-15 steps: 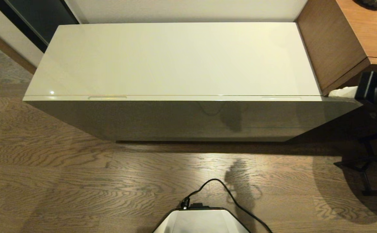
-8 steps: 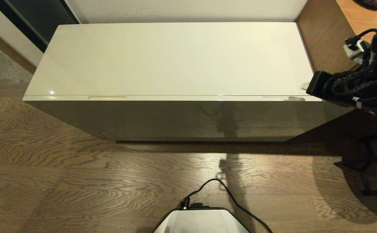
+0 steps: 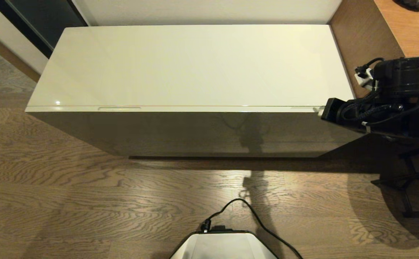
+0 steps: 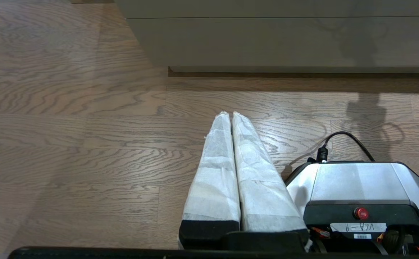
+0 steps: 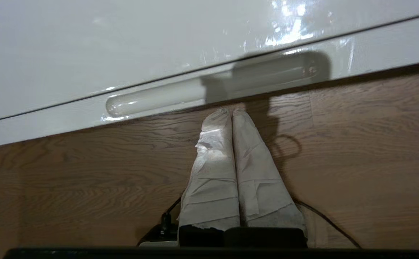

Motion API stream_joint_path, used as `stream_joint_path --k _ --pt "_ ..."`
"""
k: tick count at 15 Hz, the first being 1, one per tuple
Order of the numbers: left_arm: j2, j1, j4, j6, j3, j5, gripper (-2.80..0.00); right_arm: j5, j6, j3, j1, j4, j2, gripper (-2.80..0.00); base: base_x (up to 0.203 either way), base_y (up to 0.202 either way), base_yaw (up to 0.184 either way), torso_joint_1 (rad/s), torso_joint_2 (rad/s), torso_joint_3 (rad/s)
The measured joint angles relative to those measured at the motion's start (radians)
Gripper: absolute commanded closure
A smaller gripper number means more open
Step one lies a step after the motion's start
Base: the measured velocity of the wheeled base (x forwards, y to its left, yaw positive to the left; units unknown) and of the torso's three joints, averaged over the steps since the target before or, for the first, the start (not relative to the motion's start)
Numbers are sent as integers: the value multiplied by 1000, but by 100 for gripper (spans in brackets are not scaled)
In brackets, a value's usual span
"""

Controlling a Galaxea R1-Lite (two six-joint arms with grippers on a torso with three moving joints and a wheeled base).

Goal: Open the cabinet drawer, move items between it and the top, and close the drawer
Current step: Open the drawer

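The cabinet top [image 3: 195,64] is a bare glossy cream slab; no slippers or packet show anywhere. The drawer [image 3: 209,109] is closed, and only its narrow front edge shows, with a left recess [image 3: 119,108] and a right recess [image 3: 308,108]. My right gripper [image 3: 318,110] is shut with nothing in it. It hangs just in front of the right recess [image 5: 159,99], fingertips [image 5: 223,117] close to the drawer's edge [image 5: 33,126]. My left gripper [image 4: 230,114] is shut and empty, parked low over the floor beside the robot base.
A brown wood-grain desk [image 3: 410,28] butts against the cabinet's right end. Black stand legs [image 3: 407,187] sit on the floor at right. The robot base [image 3: 223,246] and its black cable [image 3: 259,219] lie in front of the cabinet on the plank floor.
The right arm came in from the right edge, passed high beside the desk, then dropped and moved left to the drawer's right recess. The cabinet is unchanged.
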Motion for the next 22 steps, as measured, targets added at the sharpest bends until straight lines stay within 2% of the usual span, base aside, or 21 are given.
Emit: stream_joint_path --k 9,13,22 --pt "0 0 0 0 0 0 0 0 6 -20 14 -14 -5 0 0 0 0 0 0 0" --pt "0 0 0 0 0 0 0 -64 12 -30 16 -28 28 0 0 0 0 0 0 0" --pt "0 0 0 0 0 0 0 -57 37 -61 14 -22 81 0 0 0 0 0 0 0"
